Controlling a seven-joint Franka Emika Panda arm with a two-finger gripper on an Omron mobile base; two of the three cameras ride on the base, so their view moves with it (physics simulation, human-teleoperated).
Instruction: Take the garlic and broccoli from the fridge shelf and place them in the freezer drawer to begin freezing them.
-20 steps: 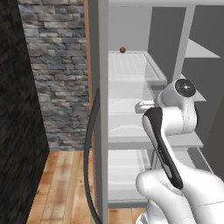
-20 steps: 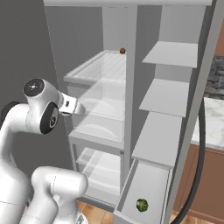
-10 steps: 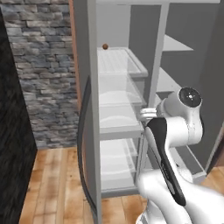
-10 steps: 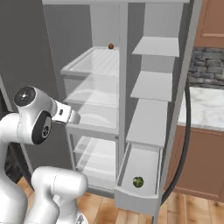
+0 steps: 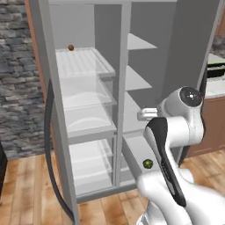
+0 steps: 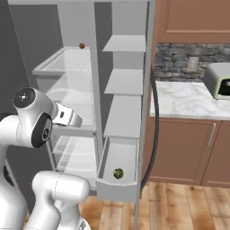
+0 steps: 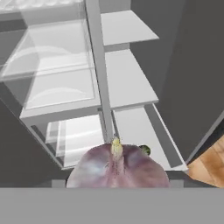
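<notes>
Our pincer (image 7: 117, 186) carried the garlic, a pale pinkish-white bulb with a yellowish pointed stem tip (image 7: 117, 168), pressed close against the hand camera; the fingertips themselves were hidden behind it, so we judged the pincer closed on the bulb and could not tell how wide it stood

Just beyond the bulb, peeking past its edge, sat the broccoli, a small dark green bumpy clump (image 7: 145, 150), already lying on the white floor of the shallow light-grey pull-out freezer drawer (image 7: 164, 146) below and ahead of the pincer. Half the job therefore looked done to us: one vegetable was in the drawer, and the other was off the flat white ribbed translucent fridge shelf (image 5: 83, 61), which lay well above and beyond the pincer. What remained, as we judged it, was to lower the garlic into the drawer and let it go

The two base views gave us what the hand view could not: the whole open drawer with the green clump (image 6: 118, 173) on its floor, and a small orange-brown ball (image 6: 81, 46) resting at the back of the ribbed shelf. The right base view also showed a marble counter (image 6: 188, 101) over brown cabinets off to the side. Only the hand view showed us the garlic itself
</notes>
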